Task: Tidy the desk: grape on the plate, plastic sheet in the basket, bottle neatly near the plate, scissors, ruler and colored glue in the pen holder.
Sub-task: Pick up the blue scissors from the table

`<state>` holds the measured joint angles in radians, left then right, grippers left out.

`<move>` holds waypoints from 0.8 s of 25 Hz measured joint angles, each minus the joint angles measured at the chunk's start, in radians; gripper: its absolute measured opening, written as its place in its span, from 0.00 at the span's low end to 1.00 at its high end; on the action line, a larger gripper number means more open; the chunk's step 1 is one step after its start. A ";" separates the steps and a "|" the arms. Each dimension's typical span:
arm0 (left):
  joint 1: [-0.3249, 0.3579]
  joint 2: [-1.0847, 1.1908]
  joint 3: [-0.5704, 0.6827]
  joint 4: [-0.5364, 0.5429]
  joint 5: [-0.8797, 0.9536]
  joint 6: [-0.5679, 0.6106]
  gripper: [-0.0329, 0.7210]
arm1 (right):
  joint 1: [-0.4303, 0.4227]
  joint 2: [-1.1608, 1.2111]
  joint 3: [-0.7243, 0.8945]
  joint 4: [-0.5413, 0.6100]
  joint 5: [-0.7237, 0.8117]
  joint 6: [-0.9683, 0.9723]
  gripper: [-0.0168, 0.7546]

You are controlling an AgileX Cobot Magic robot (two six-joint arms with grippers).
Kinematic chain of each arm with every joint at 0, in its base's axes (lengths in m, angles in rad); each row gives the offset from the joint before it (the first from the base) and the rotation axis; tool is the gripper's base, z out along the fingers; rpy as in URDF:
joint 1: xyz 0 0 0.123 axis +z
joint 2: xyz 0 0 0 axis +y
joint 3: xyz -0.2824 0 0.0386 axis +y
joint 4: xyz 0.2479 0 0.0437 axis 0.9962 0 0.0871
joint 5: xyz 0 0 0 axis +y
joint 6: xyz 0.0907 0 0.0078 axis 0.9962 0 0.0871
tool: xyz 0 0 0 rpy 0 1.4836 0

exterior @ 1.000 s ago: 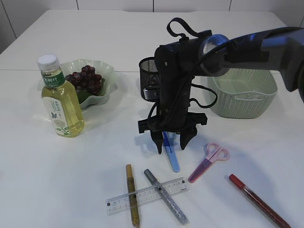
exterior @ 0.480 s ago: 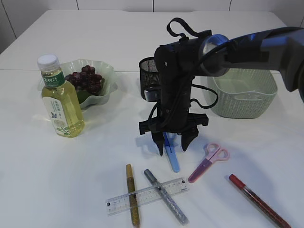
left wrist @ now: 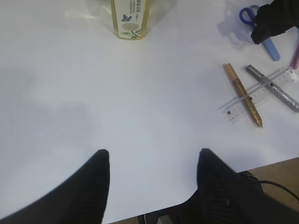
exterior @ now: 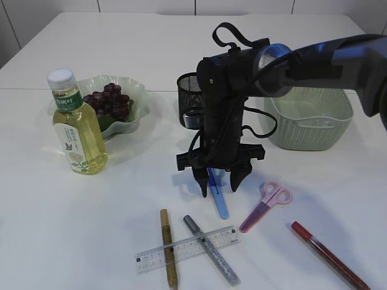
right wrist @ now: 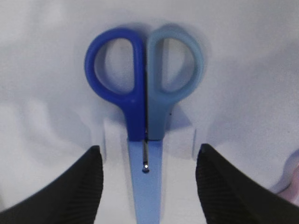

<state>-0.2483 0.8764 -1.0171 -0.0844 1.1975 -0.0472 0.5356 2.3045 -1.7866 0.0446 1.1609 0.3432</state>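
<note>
The right gripper (exterior: 217,182) hangs in the middle of the exterior view, directly above the blue scissors (exterior: 216,192), with its jaws wide apart and nothing between them yet; in the right wrist view the blue scissors (right wrist: 144,102) lie flat on the table (exterior: 72,229), closed, the two handle loops toward the top of the frame and the blade pointing down between the two fingertips (right wrist: 86,186). I judge the step in hand is to pick up these scissors for the pen holder (exterior: 188,96), which stands behind the arm, a little above the centre. To do it well, the gripper should go straight down so one finger arrives on each side of the narrow neck just under the loops, then close there, because the blade is thin and flat and could slip. The fingers must reach the table surface before closing. The pink scissors (exterior: 266,206) lie just to the right and should not be pushed. The left gripper (left wrist: 152,182) waits open and empty at the bottom of its own view, above bare table, far from the ruler (left wrist: 259,93) and the bottle (left wrist: 131,17)
</note>
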 joint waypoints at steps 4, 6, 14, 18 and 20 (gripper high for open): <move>0.000 0.000 0.000 0.000 0.000 0.000 0.62 | 0.000 0.000 0.000 0.000 -0.001 -0.002 0.66; 0.000 0.000 0.000 0.000 0.000 0.000 0.62 | 0.000 0.000 0.000 0.002 -0.002 -0.002 0.66; 0.000 0.000 0.000 -0.005 0.000 0.000 0.62 | 0.000 0.000 0.000 0.002 -0.007 -0.002 0.66; 0.000 0.000 0.000 -0.006 0.000 0.000 0.62 | 0.000 0.000 0.000 0.002 -0.022 -0.002 0.68; 0.000 0.000 0.000 -0.006 0.000 0.000 0.62 | 0.000 0.000 0.000 0.002 -0.023 -0.002 0.67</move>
<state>-0.2483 0.8764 -1.0171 -0.0907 1.1975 -0.0472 0.5356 2.3045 -1.7866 0.0466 1.1374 0.3414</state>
